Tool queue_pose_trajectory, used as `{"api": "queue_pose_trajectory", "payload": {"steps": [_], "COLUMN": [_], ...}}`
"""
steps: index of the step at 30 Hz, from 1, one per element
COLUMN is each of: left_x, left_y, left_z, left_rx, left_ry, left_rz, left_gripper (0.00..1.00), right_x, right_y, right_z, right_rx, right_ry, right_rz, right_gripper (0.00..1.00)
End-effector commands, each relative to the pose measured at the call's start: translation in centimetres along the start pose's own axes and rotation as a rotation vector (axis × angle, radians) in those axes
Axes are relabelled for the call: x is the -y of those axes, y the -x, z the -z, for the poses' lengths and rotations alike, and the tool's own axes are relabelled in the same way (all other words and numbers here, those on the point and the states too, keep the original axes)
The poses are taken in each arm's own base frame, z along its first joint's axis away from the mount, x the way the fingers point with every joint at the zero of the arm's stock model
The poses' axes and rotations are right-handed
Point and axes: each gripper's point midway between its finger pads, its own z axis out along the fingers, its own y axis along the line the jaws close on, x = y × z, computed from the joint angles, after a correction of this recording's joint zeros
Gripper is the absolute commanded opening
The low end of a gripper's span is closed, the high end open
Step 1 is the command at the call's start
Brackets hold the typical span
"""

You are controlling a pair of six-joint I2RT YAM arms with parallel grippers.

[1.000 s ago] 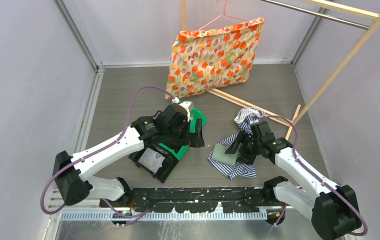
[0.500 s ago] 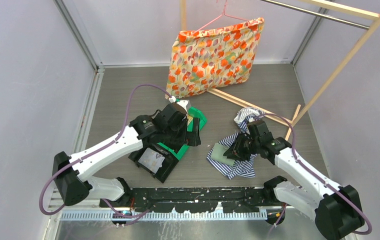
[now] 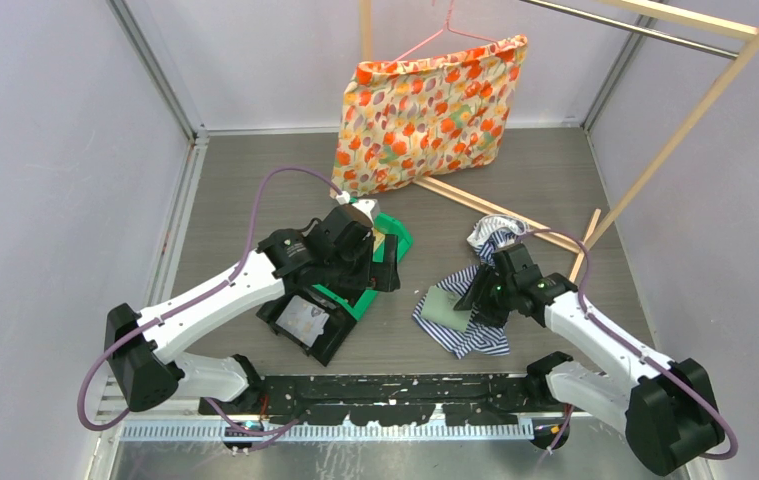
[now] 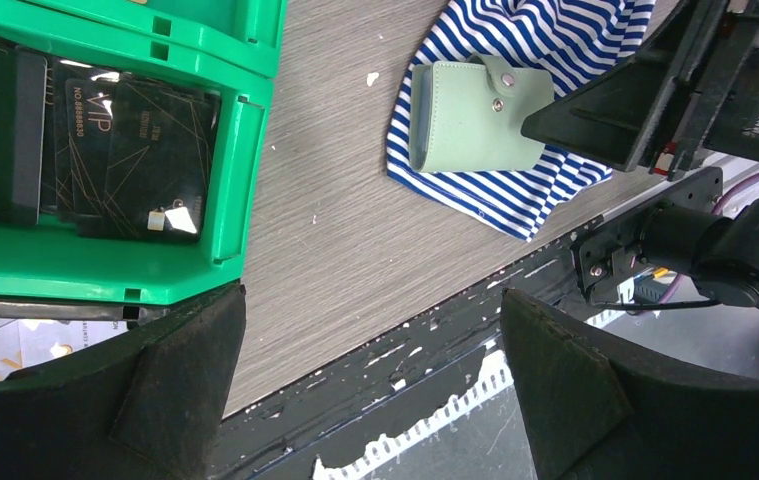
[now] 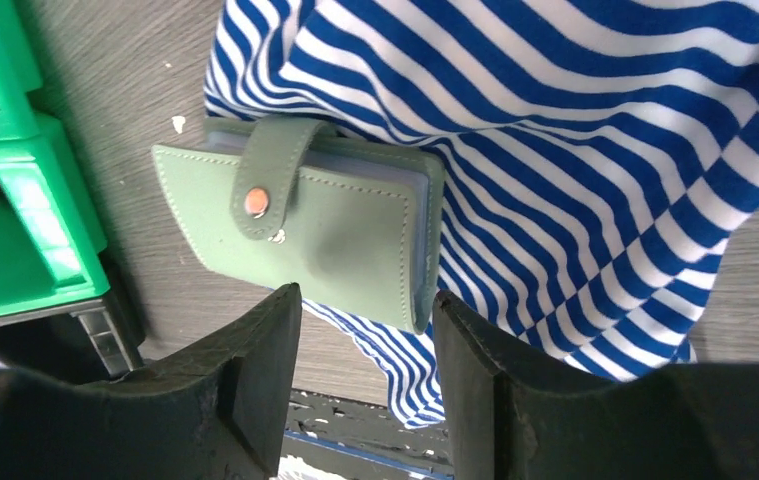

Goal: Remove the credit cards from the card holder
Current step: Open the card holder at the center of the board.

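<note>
The card holder (image 5: 335, 235) lies closed but unsnapped on a blue-and-white striped cloth (image 5: 575, 130) spread on the desk (image 4: 335, 200), its tab lying loose towards the 10 o'clock end in the right wrist view. The right gripper (image 5: 365, 300) hangs just over the holder's 6 o'clock edge with its jaws partly apart, about as wide as the holder's short side. Nothing is clamped between them, and the pictures do not settle whether a fingertip brushes the leather. In the top view the holder sits at 9 o'clock of that gripper. The left gripper (image 4: 370, 310) is spread fully wide and carries nothing. It hovers above the desk beside the green bin (image 4: 245, 150), which lies at 10 o'clock in its own wrist view and holds dark cards (image 4: 145, 150) with gold print. From there the holder shows at 1 o'clock, well apart from the left fingers.
</note>
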Motion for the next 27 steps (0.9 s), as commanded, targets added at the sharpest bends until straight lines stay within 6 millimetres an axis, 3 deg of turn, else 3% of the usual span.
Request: {"api": "queue_pose_trajectory", "payload": {"steps": [1, 3, 5, 10, 16, 22, 27], "left_x": [0.7, 0.7, 0.6, 0.4, -0.1, -1.0, -1.4], "left_y": [1.3, 1.2, 1.1, 0.9, 1.1, 2.3, 3.2], "left_z": [1.2, 1.1, 1.0, 0.9, 1.1, 2.3, 3.6], "left_rx": [0.047, 0.046, 0.045, 0.05, 0.068, 0.113, 0.151], "left_ry": [-0.028, -0.028, -0.027, -0.024, -0.002, 0.055, 0.062], "left_rz": [0.0, 0.003, 0.006, 0.019, 0.015, -0.008, 0.007], "left_gripper": [1.0, 1.0, 1.0, 1.0, 1.0, 1.0, 1.0], "right_x": [0.2, 0.0, -0.5, -1.6, -4.1, -7.2, -7.9], "right_y": [0.4, 0.2, 0.2, 0.9, 1.2, 2.9, 2.4], "right_z": [-1.2, -1.6, -1.8, -1.1, 1.8, 5.9, 5.5], "right_rx": [0.015, 0.003, 0.001, 0.034, 0.065, 0.175, 0.21], "right_ry": [0.001, 0.02, 0.05, 0.095, 0.205, 0.314, 0.321], "right_rz": [0.003, -0.002, 0.002, 0.021, 0.019, 0.055, 0.113], "right_gripper": [0.57, 0.55, 0.47, 0.03, 0.01, 0.01, 0.01]}}
